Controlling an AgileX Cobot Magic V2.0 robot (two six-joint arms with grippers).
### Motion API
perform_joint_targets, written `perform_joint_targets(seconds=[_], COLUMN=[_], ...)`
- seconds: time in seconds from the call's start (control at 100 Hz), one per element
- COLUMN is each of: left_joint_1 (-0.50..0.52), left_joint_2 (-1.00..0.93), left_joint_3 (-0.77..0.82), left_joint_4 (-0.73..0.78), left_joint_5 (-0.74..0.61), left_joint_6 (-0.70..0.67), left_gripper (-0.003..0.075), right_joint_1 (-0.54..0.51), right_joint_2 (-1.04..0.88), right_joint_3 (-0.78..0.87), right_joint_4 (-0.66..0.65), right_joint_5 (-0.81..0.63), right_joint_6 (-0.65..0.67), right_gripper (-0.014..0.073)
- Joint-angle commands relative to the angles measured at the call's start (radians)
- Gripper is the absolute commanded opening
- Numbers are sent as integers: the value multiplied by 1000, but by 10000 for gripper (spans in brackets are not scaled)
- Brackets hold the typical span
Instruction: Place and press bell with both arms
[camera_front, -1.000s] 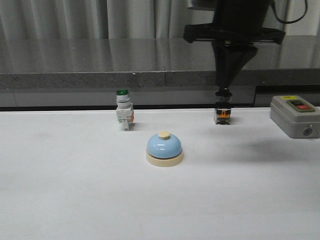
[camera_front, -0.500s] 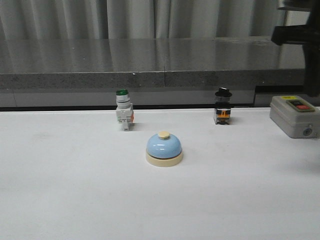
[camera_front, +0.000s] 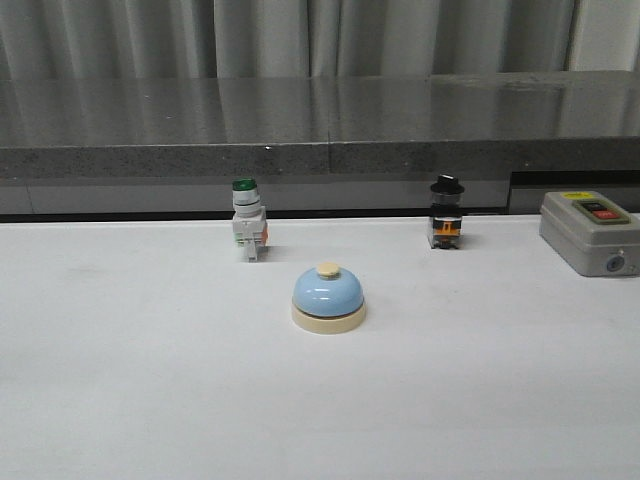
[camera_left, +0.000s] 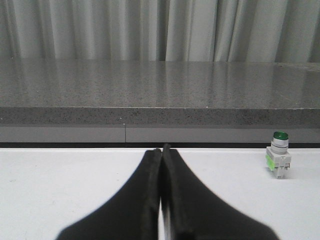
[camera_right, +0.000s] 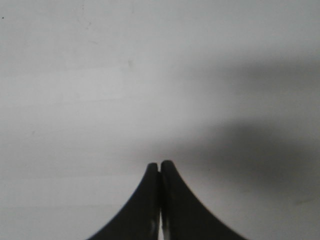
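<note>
The light-blue dome bell (camera_front: 328, 298) with a cream base and cream button stands alone near the middle of the white table in the front view. Neither arm shows in the front view. My left gripper (camera_left: 161, 149) is shut and empty, low over the white table, facing the grey ledge. My right gripper (camera_right: 160, 164) is shut and empty, pointing at bare white surface with a soft shadow. The bell does not show in either wrist view.
A green-capped white pushbutton switch (camera_front: 247, 231) stands behind the bell to the left; it also shows in the left wrist view (camera_left: 278, 161). A black-capped switch (camera_front: 445, 225) stands back right. A grey box with a red button (camera_front: 591, 232) sits at the right edge. A grey ledge (camera_front: 320, 150) runs along the back.
The right arm, which hung over the black-capped switch, has swung off to the right and left the front view. The bell and the switches have not moved.
</note>
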Motion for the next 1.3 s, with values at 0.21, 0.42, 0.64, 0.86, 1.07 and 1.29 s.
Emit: perform_joint_targets(seconds=[0.21,0.42,0.64,0.86,1.07,1.29], left_joint_1=[-1,-1,-1,-1,-1,-1], left_joint_2=[-31,-31,-31,-31,-31,-31], left_joint_3=[40,40,40,40,40,40], left_joint_4=[-3,-3,-3,-3,-3,-3], left_joint_5=[-85,-85,-85,-85,-85,-85], left_joint_6=[-10,-10,-10,-10,-10,-10], left_gripper=[-20,-20,-20,-20,-20,-20], right_joint_1=[-8,-8,-8,-8,-8,-8], right_joint_2=[-309,-533,-767,-958,-1138,-1295], right_joint_3=[168,278,364,446,552,668], right_joint_4=[55,64,71,66,10,-62], right_joint_5=[-131,-193,-201,-247,-414,-631], right_joint_6=[2,2,2,2,2,2], right_gripper=[-69,-69,-69,-69,-69,-69])
